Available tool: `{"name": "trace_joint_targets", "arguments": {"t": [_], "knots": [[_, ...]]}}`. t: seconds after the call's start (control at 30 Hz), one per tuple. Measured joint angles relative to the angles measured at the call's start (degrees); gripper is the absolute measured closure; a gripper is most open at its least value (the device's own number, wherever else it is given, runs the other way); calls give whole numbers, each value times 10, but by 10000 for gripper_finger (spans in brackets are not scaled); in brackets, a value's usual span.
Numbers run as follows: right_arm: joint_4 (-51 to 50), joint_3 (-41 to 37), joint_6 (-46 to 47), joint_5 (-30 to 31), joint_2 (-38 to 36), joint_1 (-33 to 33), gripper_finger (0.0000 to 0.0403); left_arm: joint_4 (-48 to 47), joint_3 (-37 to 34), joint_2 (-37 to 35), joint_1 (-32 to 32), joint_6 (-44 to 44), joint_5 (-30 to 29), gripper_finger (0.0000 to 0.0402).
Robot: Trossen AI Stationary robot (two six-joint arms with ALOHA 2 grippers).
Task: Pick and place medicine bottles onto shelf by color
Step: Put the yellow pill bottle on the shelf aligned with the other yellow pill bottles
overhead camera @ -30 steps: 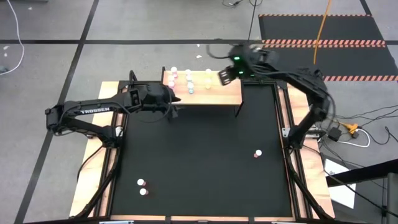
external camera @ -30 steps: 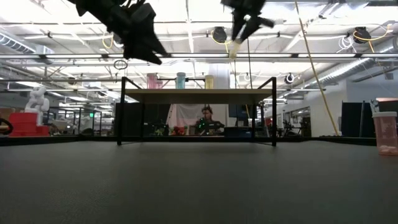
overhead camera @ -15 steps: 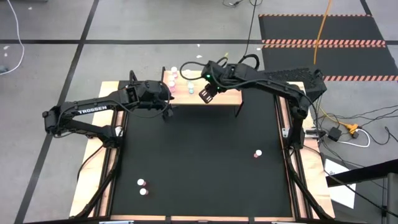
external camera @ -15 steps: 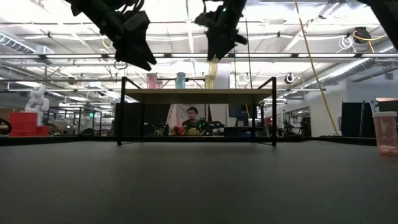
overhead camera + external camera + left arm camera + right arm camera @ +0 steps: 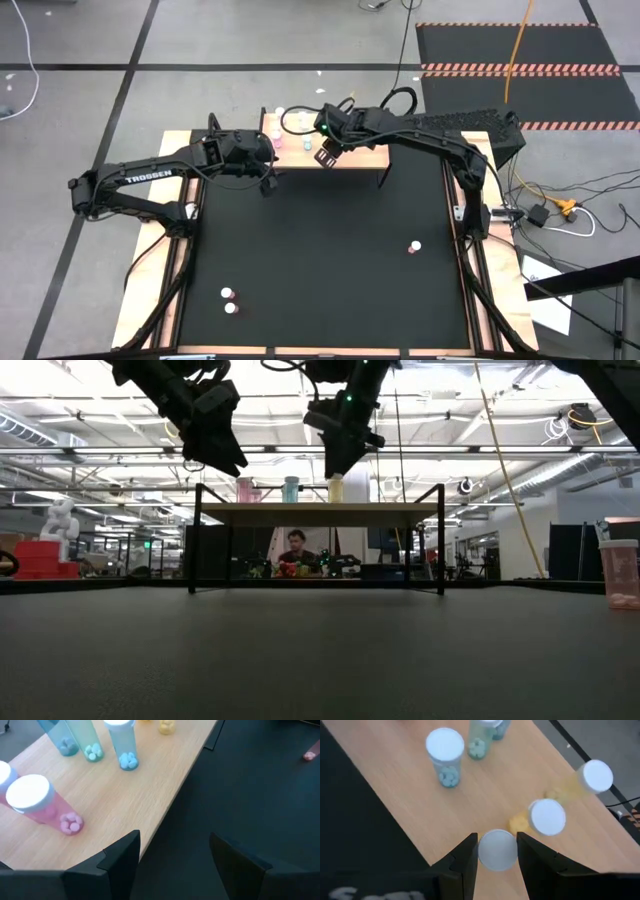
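Note:
The shelf [image 5: 368, 154] is a light-wood board on black legs at the table's far edge; it also shows in the low view [image 5: 320, 513]. Pink [image 5: 37, 802], blue [image 5: 446, 755] and yellow bottles [image 5: 547, 817] stand on it on their bases. My right gripper [image 5: 327, 155] is over the shelf's middle, shut on a yellow bottle [image 5: 336, 488]. My left gripper [image 5: 172, 850] is open and empty, above the shelf's near edge toward its left end [image 5: 265, 180]. My right gripper pinches the yellow bottle at its white cap [image 5: 496, 851], one finger on each side. The fingers come from above, pointing down. The bottle hangs upright below them [image 5: 336, 490], its bottom at the board's top; whether it rests on the board I cannot tell.
A bottle [image 5: 413, 246] stands on the black mat toward the right, and two more [image 5: 228, 300] near the front left. A pink bottle [image 5: 620, 575] stands close at the low view's right. Wooden strips border the mat.
My right gripper has gone toward the table's left and down, from above the shelf's right end to just over its middle, with the yellow bottle hanging upright below the fingers the whole way.

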Motion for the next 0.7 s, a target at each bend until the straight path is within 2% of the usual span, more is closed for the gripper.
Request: {"name": "trace_joint_targets", "arguments": {"t": [0.4, 0.7], "knots": [[-9, 0, -17, -2, -1, -12, 284, -2, 0, 0, 0, -10, 0, 161], [-9, -1, -24, -3, -1, -11, 266, -1, 0, 0, 0, -1, 0, 161]]}}
